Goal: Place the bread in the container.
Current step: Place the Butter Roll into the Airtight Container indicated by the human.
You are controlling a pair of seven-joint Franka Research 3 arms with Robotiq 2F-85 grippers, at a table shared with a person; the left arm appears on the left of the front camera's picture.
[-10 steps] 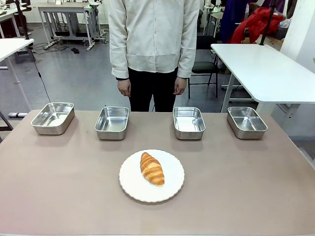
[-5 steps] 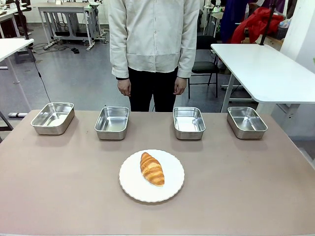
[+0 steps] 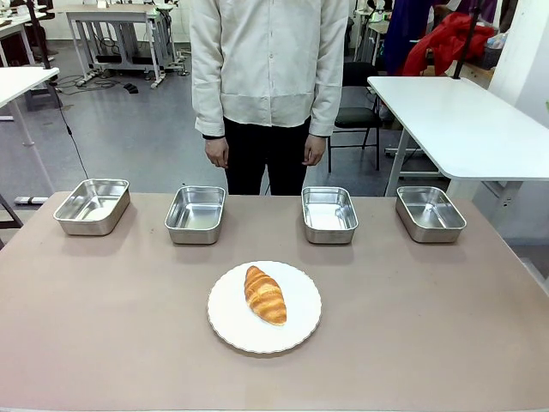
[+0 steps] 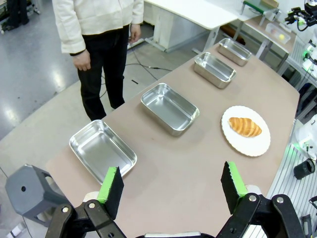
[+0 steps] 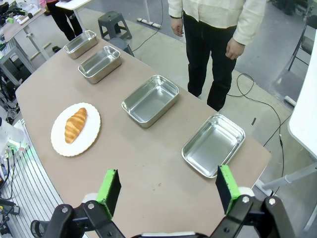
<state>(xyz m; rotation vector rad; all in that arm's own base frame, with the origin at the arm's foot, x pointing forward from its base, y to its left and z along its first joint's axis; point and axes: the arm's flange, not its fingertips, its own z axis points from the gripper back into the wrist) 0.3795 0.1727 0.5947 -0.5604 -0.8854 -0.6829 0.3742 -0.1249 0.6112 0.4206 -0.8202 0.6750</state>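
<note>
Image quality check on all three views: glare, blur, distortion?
Front view: sharp, even light, a bright glint inside the leftmost tray, soft shadow under the plate. Left wrist view: mild wide-angle bowing along the table edges, glare on the floor, bread in focus. Right wrist view: same bowing, sheen on the nearest tray, no motion blur.

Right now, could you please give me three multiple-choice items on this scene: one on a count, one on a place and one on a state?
1. How many steel trays stand on the table? A) two B) three C) four
2. Where does the bread lie? A) on the white plate B) in a steel tray C) on the bare table
3. How is the left gripper? A) open, empty B) shut on the bread C) shut on a tray
Answers: 1 C, four stand in a row. 2 A, it rests on the plate. 3 A, its green pads stand apart around nothing.
</note>
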